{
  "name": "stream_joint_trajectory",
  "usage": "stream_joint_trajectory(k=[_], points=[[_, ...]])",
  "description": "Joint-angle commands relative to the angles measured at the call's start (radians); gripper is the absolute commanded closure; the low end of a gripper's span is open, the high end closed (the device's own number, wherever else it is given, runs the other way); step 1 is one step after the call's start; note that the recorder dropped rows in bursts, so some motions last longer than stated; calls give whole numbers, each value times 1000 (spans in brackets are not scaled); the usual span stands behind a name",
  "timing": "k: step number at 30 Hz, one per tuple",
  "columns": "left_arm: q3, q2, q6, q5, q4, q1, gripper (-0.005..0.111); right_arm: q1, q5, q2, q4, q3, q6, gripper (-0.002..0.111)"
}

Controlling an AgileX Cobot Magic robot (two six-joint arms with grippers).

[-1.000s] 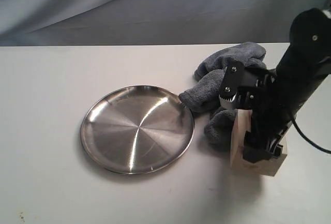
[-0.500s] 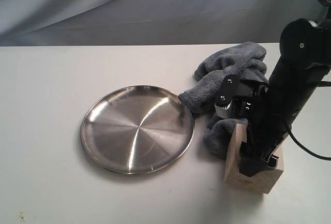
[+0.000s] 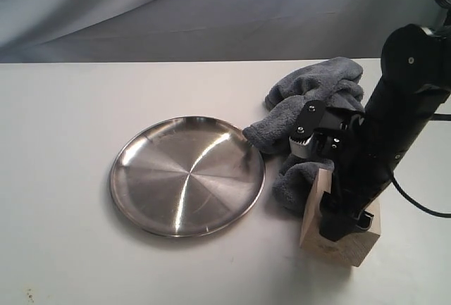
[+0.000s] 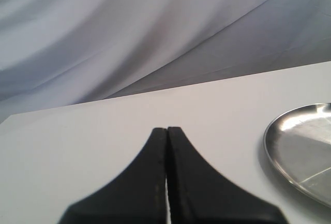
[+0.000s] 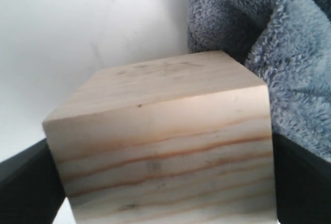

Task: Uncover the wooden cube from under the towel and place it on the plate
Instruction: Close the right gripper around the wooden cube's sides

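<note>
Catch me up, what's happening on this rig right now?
The right gripper is shut on the wooden cube, with a finger on each of two opposite sides. The cube is uncovered, beside the crumpled towel. It is not yet on the plate, which lies to its left in the exterior view. The left gripper is shut on nothing and is not involved.

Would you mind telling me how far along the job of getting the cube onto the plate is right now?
Done: the towel lies bunched aside and the wooden cube is uncovered. In hand: the right gripper is shut on the cube, a finger on each side, close beside the towel. Left: carry it over to the plate, which holds nothing yet, and release. The left gripper is shut, away from the cube.
</note>
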Motion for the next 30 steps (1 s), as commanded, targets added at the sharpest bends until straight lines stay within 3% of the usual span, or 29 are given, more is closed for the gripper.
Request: stream_joint_trajectory(k=[1,15,30], points=[[0,-3,-4,-11,-6,1,107,-2,14,-4,17,-3,25,18],[0,-3,-4,-11,-6,1,107,-2,60,-4,2,-3,26,16],[0,-3,-4,-11,-6,1,107,18,73,-90,-113,-5,81,24]])
